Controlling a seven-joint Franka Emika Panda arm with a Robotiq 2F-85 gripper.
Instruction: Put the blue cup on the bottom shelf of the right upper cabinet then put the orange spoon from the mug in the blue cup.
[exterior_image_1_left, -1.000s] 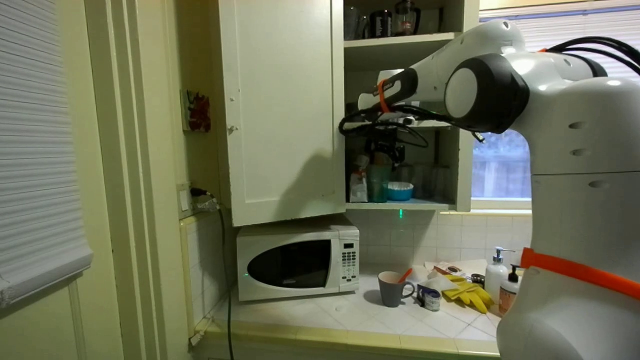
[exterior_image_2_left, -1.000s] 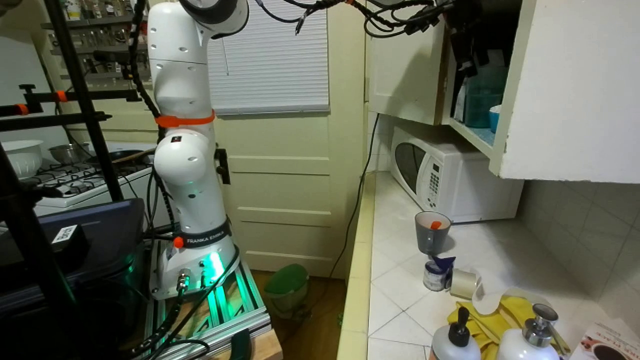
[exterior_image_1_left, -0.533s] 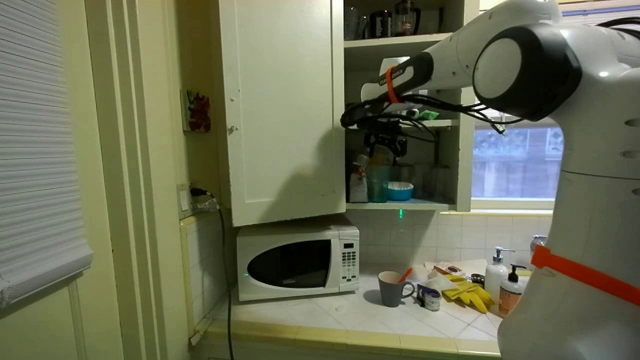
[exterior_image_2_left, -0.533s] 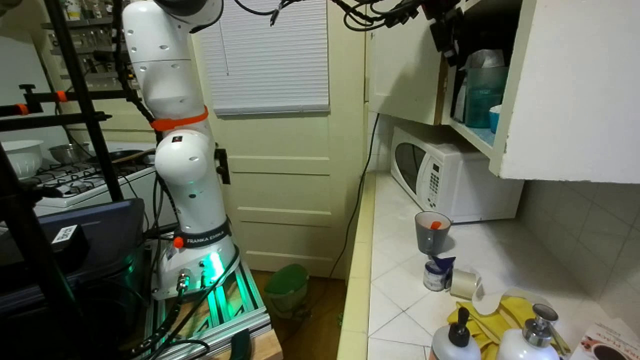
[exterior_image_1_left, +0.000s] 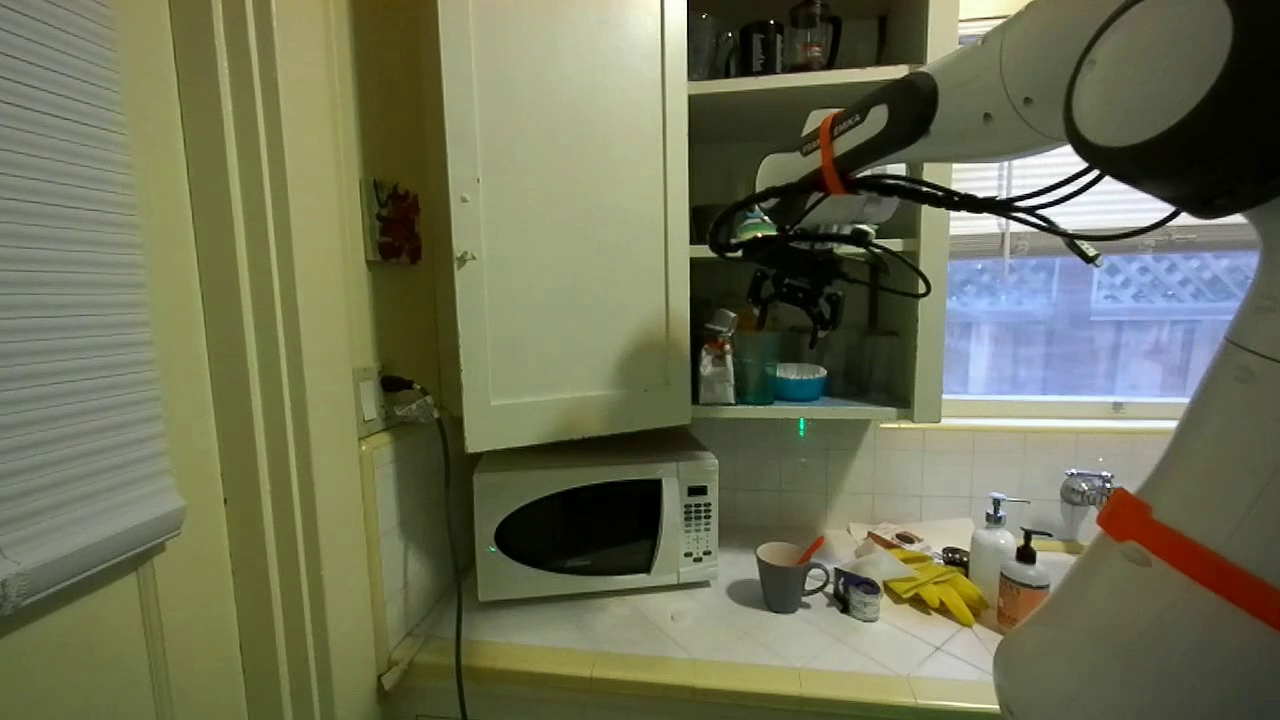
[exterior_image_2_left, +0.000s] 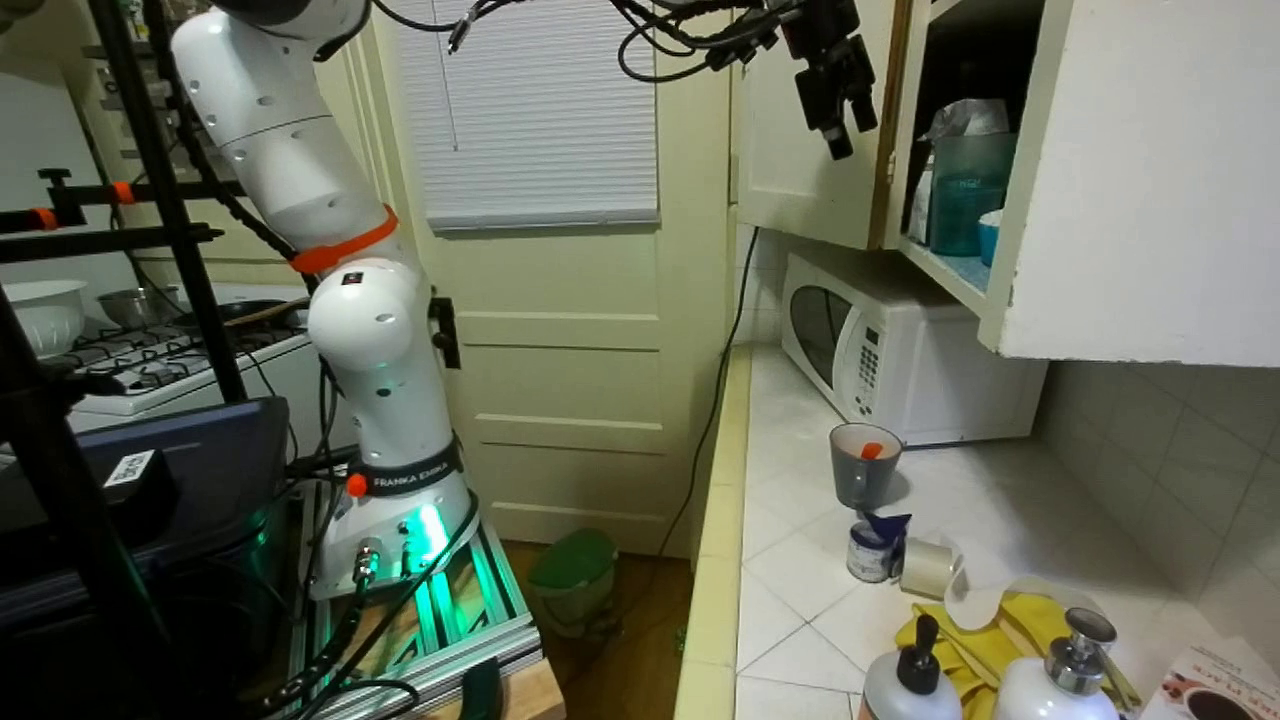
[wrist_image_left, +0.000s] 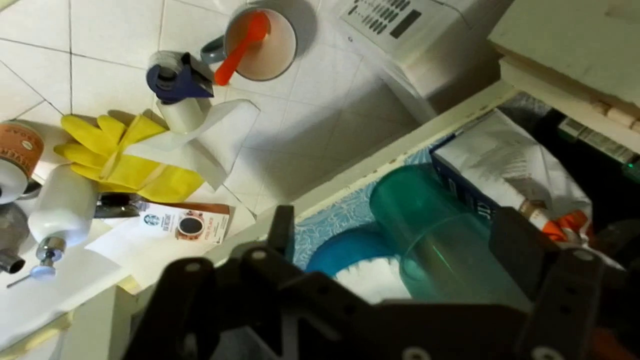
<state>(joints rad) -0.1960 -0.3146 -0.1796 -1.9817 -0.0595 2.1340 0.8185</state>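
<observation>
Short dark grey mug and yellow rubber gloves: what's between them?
In the wrist view, what looks like a dark blue tape dispenser and a white paper roll lie between mug and gloves.

Cool daylight glows at the window, the right upper cabinet dim inside! Green light flares on the robot base; in the wrist view, the mug throws a shadow and a green glint streaks the blue cup.

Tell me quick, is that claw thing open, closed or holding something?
Gripper: open, holding nothing; the blue cup stands apart from it.
</observation>
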